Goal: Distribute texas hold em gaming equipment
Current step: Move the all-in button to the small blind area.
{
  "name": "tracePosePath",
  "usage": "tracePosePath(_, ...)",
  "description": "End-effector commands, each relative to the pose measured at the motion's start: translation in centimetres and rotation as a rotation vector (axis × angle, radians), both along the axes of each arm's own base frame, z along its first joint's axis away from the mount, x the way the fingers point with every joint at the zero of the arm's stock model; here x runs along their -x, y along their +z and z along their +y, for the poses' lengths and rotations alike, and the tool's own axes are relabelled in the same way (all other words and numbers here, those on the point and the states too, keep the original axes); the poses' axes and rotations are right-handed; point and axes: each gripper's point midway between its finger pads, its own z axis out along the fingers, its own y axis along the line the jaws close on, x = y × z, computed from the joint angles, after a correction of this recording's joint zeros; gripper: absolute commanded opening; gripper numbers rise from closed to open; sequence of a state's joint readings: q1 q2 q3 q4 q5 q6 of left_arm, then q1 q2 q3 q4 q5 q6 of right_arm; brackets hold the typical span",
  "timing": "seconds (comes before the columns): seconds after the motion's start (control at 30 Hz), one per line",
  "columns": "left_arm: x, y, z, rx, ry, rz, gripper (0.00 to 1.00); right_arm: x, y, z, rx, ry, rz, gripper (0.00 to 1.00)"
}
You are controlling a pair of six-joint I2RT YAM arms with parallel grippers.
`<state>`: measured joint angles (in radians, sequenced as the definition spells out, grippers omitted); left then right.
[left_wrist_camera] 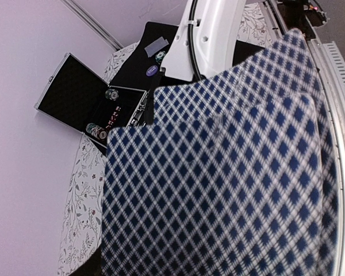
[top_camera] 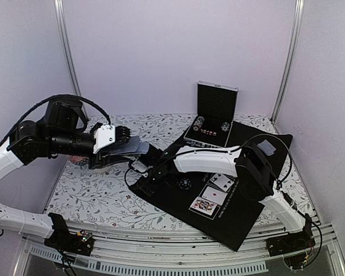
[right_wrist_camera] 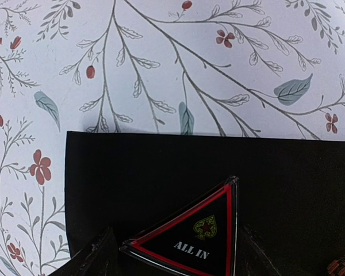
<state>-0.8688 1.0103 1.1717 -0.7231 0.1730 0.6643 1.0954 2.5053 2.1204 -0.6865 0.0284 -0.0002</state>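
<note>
Hovering above the desk's [top_camera: 98, 190] left side, the left end effector [top_camera: 122, 144] is closed on blue-diamond-backed playing cards [left_wrist_camera: 218, 184]. The right end effector [top_camera: 151, 168] straddles the ALL IN triangle [right_wrist_camera: 190, 230] at the black mat's [right_wrist_camera: 161, 167] corner; whether it grips cannot be told. Face-up cards [top_camera: 213, 195] lie further right on the mat, and chips [top_camera: 199, 123] sit in the open case [top_camera: 217, 100] behind.

Pale lilac wall panels [top_camera: 161, 52] are closing in the back and both sides. One metal upright [top_camera: 66, 52] is running up at upper left, a second upright [top_camera: 288, 57] at upper right. A floral tablecloth [top_camera: 92, 190] is covering the table across the lower half, with a black mat [top_camera: 238, 225] lying on it at lower right. A slotted rail [top_camera: 132, 267] is edging the bottom. Light is falling soft and even.
</note>
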Motion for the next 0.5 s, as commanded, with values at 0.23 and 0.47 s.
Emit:
tracePosePath(0.23,0.4,-0.4,-0.4,-0.002,-0.019,-0.002,0.49,0.9,-2.3,-3.3,0.140,-0.017,0.015,0.58)
tracePosePath(0.47,0.2,-0.3,-0.3,-0.001,-0.012,-0.007,0.49,0.2,1.2,-2.2,0.031,-0.075,-0.016,0.50)
